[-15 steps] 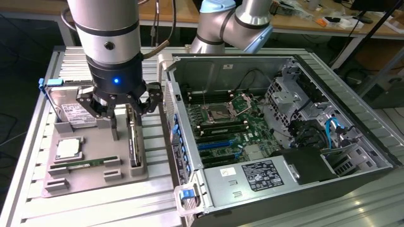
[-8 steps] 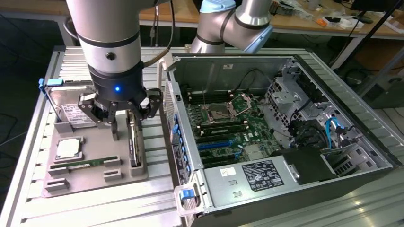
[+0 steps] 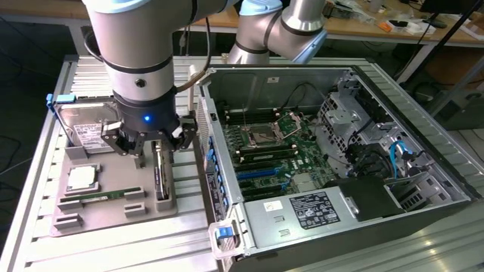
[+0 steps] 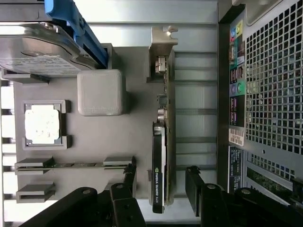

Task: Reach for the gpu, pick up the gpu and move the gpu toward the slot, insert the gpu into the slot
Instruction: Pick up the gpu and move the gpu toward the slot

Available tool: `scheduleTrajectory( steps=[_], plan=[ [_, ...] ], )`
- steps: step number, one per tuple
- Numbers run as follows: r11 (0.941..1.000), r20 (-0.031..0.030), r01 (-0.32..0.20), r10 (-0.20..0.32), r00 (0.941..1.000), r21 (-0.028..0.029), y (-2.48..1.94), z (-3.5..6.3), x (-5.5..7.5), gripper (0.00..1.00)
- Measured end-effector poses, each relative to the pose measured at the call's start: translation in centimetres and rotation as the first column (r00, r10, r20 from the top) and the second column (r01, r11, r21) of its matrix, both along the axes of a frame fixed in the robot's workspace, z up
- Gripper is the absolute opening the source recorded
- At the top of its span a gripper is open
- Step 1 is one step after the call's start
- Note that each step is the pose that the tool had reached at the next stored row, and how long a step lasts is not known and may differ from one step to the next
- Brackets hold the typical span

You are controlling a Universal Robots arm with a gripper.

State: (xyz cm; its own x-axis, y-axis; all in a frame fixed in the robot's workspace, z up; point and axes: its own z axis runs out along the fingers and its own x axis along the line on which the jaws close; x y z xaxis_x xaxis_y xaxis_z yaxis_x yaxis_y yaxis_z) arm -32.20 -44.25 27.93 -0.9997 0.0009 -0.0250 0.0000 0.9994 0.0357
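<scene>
On the exterior view's left, beside the open computer case (image 3: 250, 85), a grey tray (image 3: 121, 167) is seen with parts set in its holders, and the gripper (image 3: 149, 141) is held low over it. The gpu (image 3: 161, 178) is stood on its long edge in a holder at the tray's side nearest the case, not yet lifted. In the wrist view the gripper (image 4: 161, 170) is seen spread wide, one finger on each side of the gpu (image 4: 160, 142), with a gap on both sides; nothing is gripped. The silvery bracket end is turned away from the fingers. The slot (image 3: 261, 171), a blue strip, is seen inside the case on the board, well apart from the card. A hard drive (image 3: 83, 127), a processor chip (image 3: 81, 178) and a memory stick (image 3: 102, 196) are held elsewhere on the tray. Risks, as judged: the gaps look uneven, so the card could be pushed sideways or tilted in its holder when the fingers are closed. A grip taken near one end could let the card swing or slip once raised. The fan face could be pressed by a finger. The case wall is just beside the card, so the bracket could be caught on it.
</scene>
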Motion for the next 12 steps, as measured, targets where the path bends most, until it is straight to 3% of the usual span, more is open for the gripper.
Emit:
scheduleTrajectory(
  steps=[10, 12],
  plan=[
    [1.0000, -0.0001, 0.000, 0.000, 1.0000, -0.0001, 0.01, -2.24, 0.1, 0.54],
    [1.0000, 0.0000, 0.000, 0.000, 1.0000, -0.0005, 0.20, -2.77, 0.2, 0.54]
  ],
)
